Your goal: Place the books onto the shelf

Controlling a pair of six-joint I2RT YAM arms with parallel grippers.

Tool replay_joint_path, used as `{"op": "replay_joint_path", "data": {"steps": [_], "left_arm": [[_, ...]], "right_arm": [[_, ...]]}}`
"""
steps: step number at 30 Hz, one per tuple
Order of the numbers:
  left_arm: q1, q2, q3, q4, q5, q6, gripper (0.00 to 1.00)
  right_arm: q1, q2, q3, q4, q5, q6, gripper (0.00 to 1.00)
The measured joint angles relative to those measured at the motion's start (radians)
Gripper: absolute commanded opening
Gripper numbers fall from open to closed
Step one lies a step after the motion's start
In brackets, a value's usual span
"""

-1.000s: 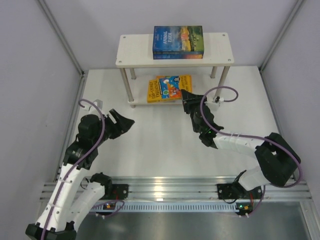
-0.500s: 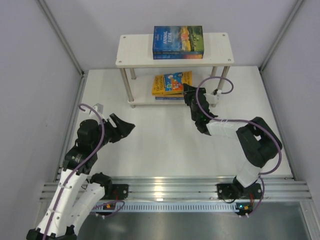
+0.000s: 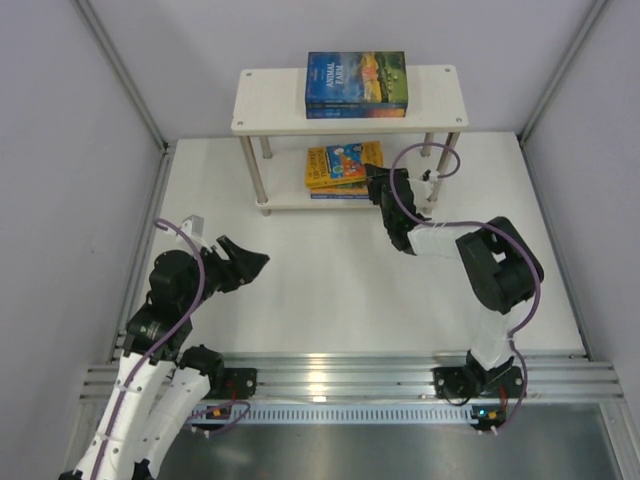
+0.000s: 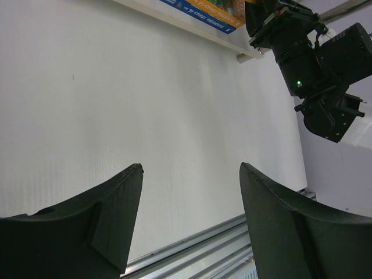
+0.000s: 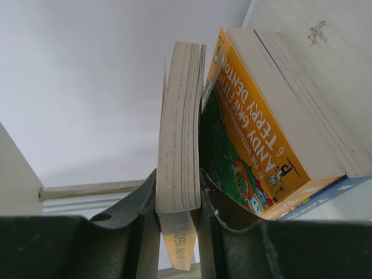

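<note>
The shelf point(image 3: 270, 100) stands at the back of the table. A stack of blue books point(image 3: 356, 84) lies on its top board. Orange-yellow books point(image 3: 343, 165) lie stacked on the lower board. My right gripper point(image 3: 376, 186) reaches to the lower tier's right front and is shut on the top book of that stack. In the right wrist view, the gripper point(image 5: 178, 197) clamps the held book point(image 5: 181, 116) by its page edge beside an orange book point(image 5: 250, 133), which rests with others against the shelf board point(image 5: 325, 35). My left gripper point(image 3: 252, 262) hangs open and holds nothing, over the table's left side.
Grey walls close in the table on the left, back and right. A metal rail point(image 3: 340, 375) runs along the near edge. The left wrist view has the open gripper point(image 4: 192, 174) over bare white table, with the right arm point(image 4: 308, 64) at the top right.
My right gripper has pushed forward with its book, carrying it in under the shelf's top board onto the lower stack. The left arm has drawn back a little toward its base.
</note>
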Motion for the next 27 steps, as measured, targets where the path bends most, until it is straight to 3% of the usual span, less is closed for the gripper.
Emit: {"op": "replay_joint_path", "data": {"steps": [6,19,22,23,25,27], "left_arm": [[0.0,0.003,0.0,-0.002,-0.001,0.001,0.72],[0.0,0.003,0.0,-0.001,-0.002,0.001,0.72],[0.0,0.003,0.0,-0.001,-0.002,0.001,0.72],[0.0,0.003,0.0,-0.001,-0.002,0.001,0.72],[0.0,0.003,0.0,-0.001,-0.002,0.001,0.72],[0.0,0.003,0.0,-0.002,-0.002,0.001,0.72]], "right_arm": [[-0.004,0.005,0.025,-0.058,-0.035,0.032,0.36],[-0.011,-0.066,0.056,-0.306,-0.062,0.051,0.45],[-0.011,-0.082,0.056,-0.319,-0.066,0.051,0.3],[-0.011,-0.082,0.056,-0.32,-0.068,0.055,0.15],[-0.011,-0.082,0.055,-0.32,-0.069,0.071,0.01],[-0.011,-0.082,0.053,-0.318,-0.07,0.085,0.0]]}}
